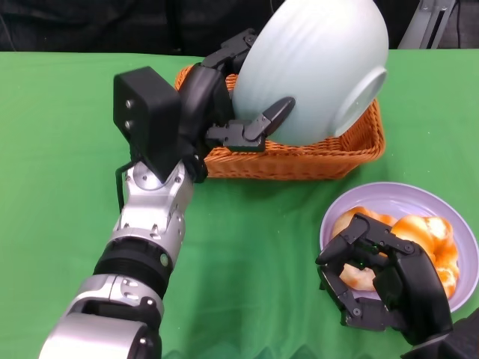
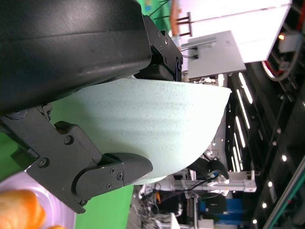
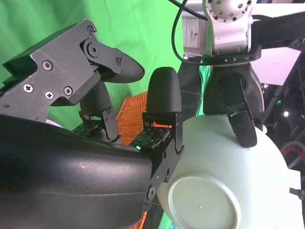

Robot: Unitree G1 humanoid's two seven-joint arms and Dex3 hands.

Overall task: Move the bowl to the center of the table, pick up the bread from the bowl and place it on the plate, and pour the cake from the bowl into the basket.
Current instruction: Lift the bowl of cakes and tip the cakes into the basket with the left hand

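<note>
My left hand [image 1: 224, 105] grips the pale green bowl [image 1: 314, 67] by its rim and holds it tipped on its side above the orange wicker basket [image 1: 299, 157], its underside facing me. The bowl's inside and the cake are hidden. The left wrist view shows the bowl's ribbed wall [image 2: 157, 129] between my fingers. In the right wrist view the bowl's base ring [image 3: 202, 202] is turned toward the camera. The bread [image 1: 419, 239] lies on the lilac plate [image 1: 389, 198] at the front right. My right hand [image 1: 378, 288] hovers empty above the plate's front left part with fingers curled.
Green cloth [image 1: 67, 149] covers the table all around. The basket stands at the back centre and the plate at the front right edge. A dark backdrop runs behind the table.
</note>
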